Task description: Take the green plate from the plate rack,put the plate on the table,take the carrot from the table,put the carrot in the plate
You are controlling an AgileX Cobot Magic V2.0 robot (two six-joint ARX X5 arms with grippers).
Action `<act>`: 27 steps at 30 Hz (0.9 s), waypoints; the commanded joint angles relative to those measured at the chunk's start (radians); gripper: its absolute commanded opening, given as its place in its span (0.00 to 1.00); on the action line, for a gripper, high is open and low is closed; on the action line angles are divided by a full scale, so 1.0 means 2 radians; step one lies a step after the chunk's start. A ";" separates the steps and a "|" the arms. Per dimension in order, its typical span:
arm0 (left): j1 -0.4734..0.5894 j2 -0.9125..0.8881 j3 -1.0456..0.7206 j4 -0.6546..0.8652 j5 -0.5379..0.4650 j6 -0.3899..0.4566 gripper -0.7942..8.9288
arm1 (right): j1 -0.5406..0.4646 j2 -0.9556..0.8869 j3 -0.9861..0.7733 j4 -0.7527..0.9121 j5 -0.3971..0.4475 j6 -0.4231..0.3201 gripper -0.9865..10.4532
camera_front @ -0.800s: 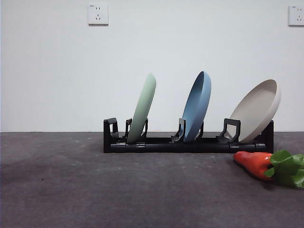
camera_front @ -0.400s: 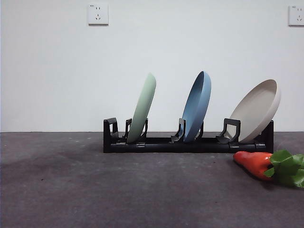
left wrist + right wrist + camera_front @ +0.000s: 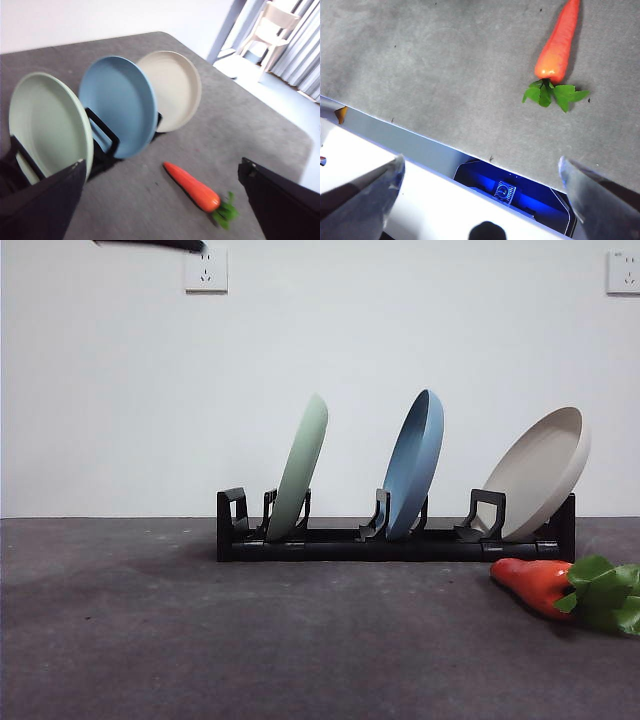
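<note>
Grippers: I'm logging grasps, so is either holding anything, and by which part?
Nothing is held. Left gripper and right gripper are open; green plate is racked, carrot on the table.

Plain test room or lab, bare white wall, wall sockets, empty chair, curtains

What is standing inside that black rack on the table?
The plate rack holds three plates on edge, each in its own slot: the green plate, a blue plate and a beige plate. The prongs hide their lowest edges.
</note>
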 commanded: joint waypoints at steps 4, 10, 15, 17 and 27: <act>-0.013 0.074 0.001 0.076 -0.034 0.010 0.73 | 0.001 0.000 0.002 0.002 0.001 0.004 0.58; -0.018 0.150 0.001 0.137 -0.037 0.010 0.73 | 0.001 0.000 0.002 0.002 0.001 0.007 0.58; -0.023 0.201 0.001 0.180 -0.068 0.012 0.73 | 0.001 0.000 0.002 0.002 0.001 0.011 0.58; -0.026 0.219 0.001 0.202 -0.078 0.012 0.73 | 0.001 0.001 0.002 0.002 0.001 0.013 0.58; -0.033 0.267 0.001 0.255 -0.130 0.015 0.72 | 0.001 0.000 0.002 0.002 0.001 0.017 0.58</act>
